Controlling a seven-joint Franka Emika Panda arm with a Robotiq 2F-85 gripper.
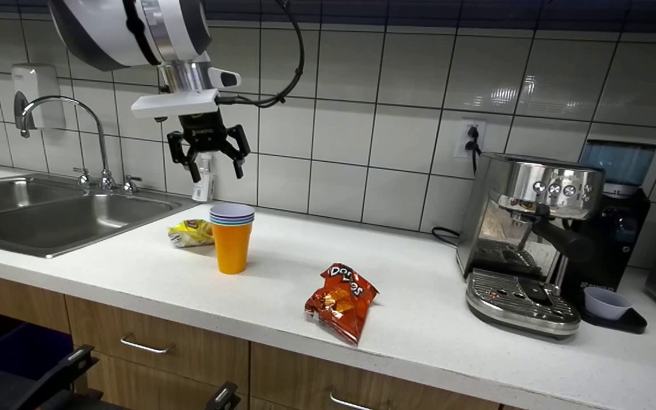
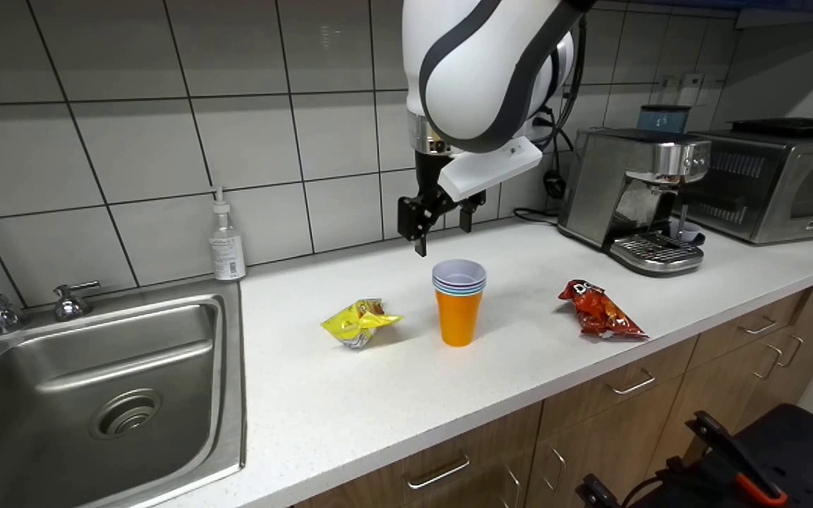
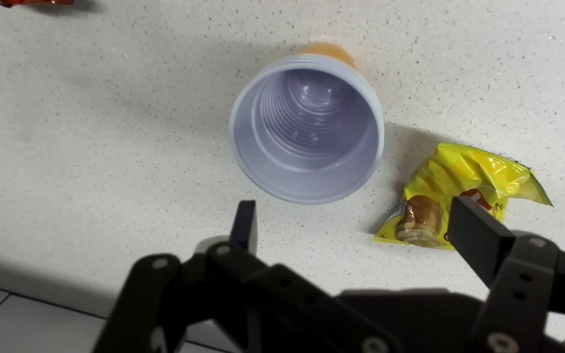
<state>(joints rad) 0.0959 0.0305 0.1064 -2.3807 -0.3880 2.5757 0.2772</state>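
My gripper (image 1: 217,172) hangs in the air above the white counter with its fingers apart and nothing between them. It is also open in the wrist view (image 3: 353,208). It is nearest to a stack of cups (image 1: 232,245), orange outside with a pale lilac inside, upright on the counter; the stack also shows in the wrist view (image 3: 307,132). A crumpled yellow snack bag (image 2: 358,321) lies beside the stack, on the sink side. One finger overlaps this bag in the wrist view (image 3: 476,164), without touching it. A red Doritos bag (image 1: 344,302) lies on the stack's other side.
A steel sink (image 2: 231,374) with a faucet (image 1: 100,136) is at one end. A pump bottle (image 2: 226,243) stands by the tiled wall. A coffee machine (image 1: 524,228) and a microwave (image 2: 787,183) stand at the other end. Drawers are under the counter edge.
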